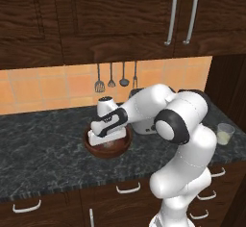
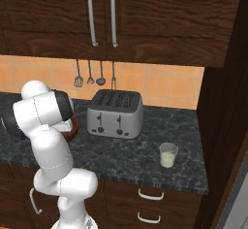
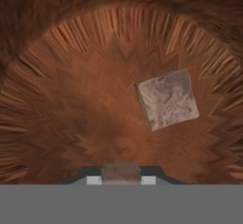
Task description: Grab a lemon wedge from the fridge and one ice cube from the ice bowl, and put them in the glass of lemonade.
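Observation:
My gripper [image 3: 121,173] reaches down into the dark reddish-brown wooden ice bowl [image 1: 96,150], and its jaws are shut on a small pale ice cube [image 3: 121,170] between the tips. A second pale translucent cube [image 3: 167,99] lies loose on the bowl's floor, just ahead and to the right of the tips. In the left base view the white hand [image 1: 109,122] covers the bowl's middle. The glass of lemonade [image 1: 225,133] [image 2: 168,155] stands upright near the counter's right end, well apart from the bowl [image 2: 73,126]. The lemon wedge is out of view, and only a grey strip of the fridge shows.
A silver four-slot toaster [image 2: 115,112] stands on the dark stone counter [image 1: 38,144] between bowl and glass. Kitchen utensils [image 1: 111,79] hang on the orange tiled wall behind. Dark wood cabinets [image 2: 145,14] hang overhead, and a tall dark panel [image 2: 227,102] closes the counter's right end.

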Motion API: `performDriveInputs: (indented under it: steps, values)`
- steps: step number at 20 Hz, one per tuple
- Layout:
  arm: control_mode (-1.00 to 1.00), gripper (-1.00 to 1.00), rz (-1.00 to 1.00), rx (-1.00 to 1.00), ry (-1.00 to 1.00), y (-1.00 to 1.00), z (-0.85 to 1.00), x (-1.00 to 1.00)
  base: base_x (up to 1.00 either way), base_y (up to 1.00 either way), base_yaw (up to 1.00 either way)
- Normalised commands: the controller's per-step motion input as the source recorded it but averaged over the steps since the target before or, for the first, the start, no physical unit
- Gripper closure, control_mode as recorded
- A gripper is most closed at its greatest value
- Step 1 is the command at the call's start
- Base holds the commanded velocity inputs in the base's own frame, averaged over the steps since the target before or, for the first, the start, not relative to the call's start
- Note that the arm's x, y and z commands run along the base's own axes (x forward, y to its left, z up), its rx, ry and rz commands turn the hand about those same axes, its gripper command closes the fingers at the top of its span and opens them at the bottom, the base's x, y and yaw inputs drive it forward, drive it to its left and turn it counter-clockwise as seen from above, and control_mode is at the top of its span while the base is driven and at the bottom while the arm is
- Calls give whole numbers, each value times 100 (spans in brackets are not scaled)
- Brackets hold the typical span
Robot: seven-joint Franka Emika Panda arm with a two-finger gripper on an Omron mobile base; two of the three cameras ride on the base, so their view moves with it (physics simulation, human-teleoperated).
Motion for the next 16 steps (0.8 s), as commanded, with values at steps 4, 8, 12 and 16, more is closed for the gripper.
performDriveInputs:
  steps: [4,8,12,16]
  values:
    - [-100,100,0,0,0,0,0,0,0,0,0]
    - [-100,100,0,0,-2,-2,16,-26,0,0,0]
    - [-100,100,0,2,-10,-26,63,-82,0,0,0]
    - [-100,100,0,0,-6,-41,82,-76,0,0,0]
